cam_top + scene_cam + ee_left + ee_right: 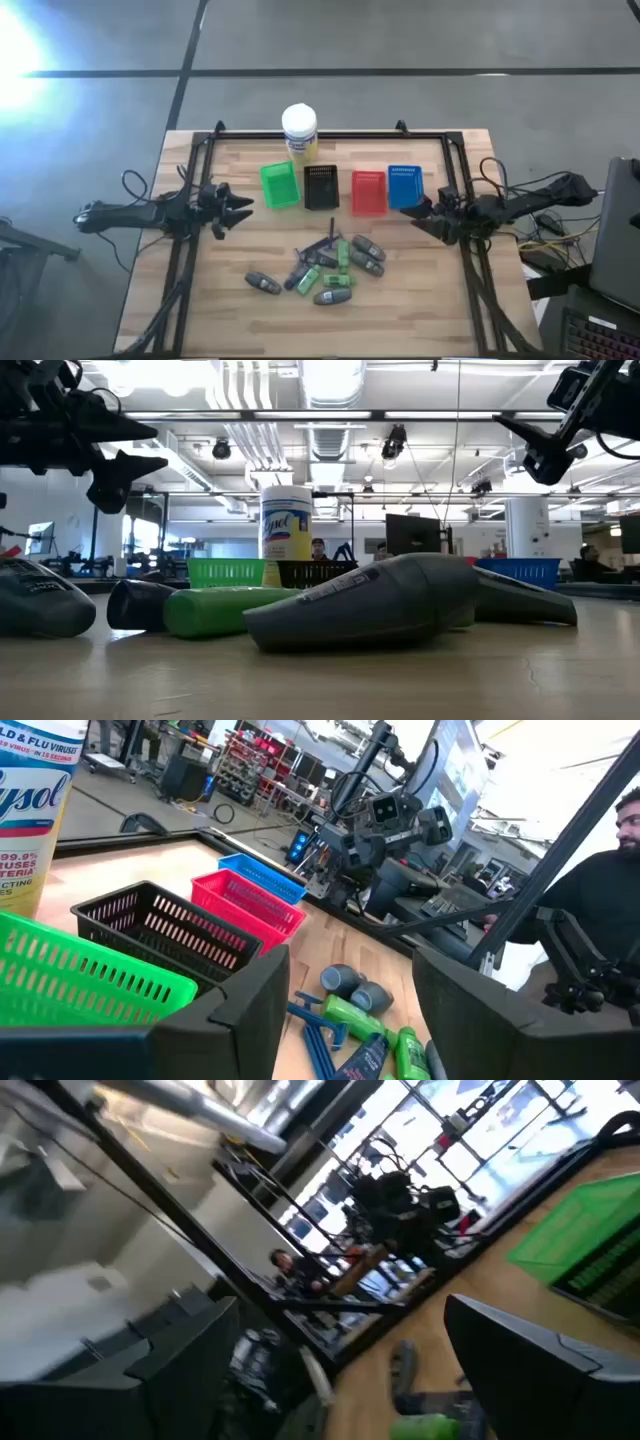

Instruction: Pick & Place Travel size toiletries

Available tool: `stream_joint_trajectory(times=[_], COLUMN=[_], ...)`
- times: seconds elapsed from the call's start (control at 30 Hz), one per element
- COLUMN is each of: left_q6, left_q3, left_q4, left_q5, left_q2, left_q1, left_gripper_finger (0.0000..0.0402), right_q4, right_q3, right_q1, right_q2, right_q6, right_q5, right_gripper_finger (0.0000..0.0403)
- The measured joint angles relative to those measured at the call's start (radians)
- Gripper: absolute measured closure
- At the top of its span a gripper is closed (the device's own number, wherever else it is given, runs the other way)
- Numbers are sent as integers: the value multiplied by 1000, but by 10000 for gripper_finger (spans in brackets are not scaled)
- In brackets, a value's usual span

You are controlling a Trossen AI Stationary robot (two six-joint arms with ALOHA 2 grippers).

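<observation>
High view: the travel size toiletries [325,268] lie in a loose heap on the near middle of the wooden table [200,320], dark grey oval tubes, bright green packs and slim dark blue sticks mixed together, some touching. One grey tube [264,283] sits a little apart to the left of the heap. Beyond them, in a row across the table's middle, stand four slotted baskets: green basket [280,186], black basket [321,187], red basket [368,192] and blue basket [405,186]. A white-lidded yellow jar [299,131] stands at the far edge behind the green one.

Left gripper [238,211] hangs over the left side of the table, near the green basket, its fingers spread apart and holding nothing. Right gripper [420,215] hangs over the right side just by the blue basket; its fingers also look parted and empty, though the blurred wrist picture makes this less sure. Both are well apart from the heap.

From table height, a grey tube [400,600] and a green pack [215,610] lie on their sides close to the camera.
</observation>
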Motion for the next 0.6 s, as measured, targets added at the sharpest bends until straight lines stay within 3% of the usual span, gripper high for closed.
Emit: stream_joint_trajectory(times=[0.27, 0.43, 0.6], left_q6=[0, 0, 0], left_q3=[0, 0, 0], left_q4=[0, 0, 0], left_q5=[0, 0, 0], left_q2=[0, 0, 0], left_q1=[0, 0, 0], left_gripper_finger=[184, 184, 184], right_q4=[-23, -19, -16], right_q3=[0, 0, 0], right_q1=[0, 0, 0], right_q2=[-2, -3, -3], right_q6=[-10, 179, 254], right_q5=[11, 10, 10], right_gripper_finger=[80, 89, 99])
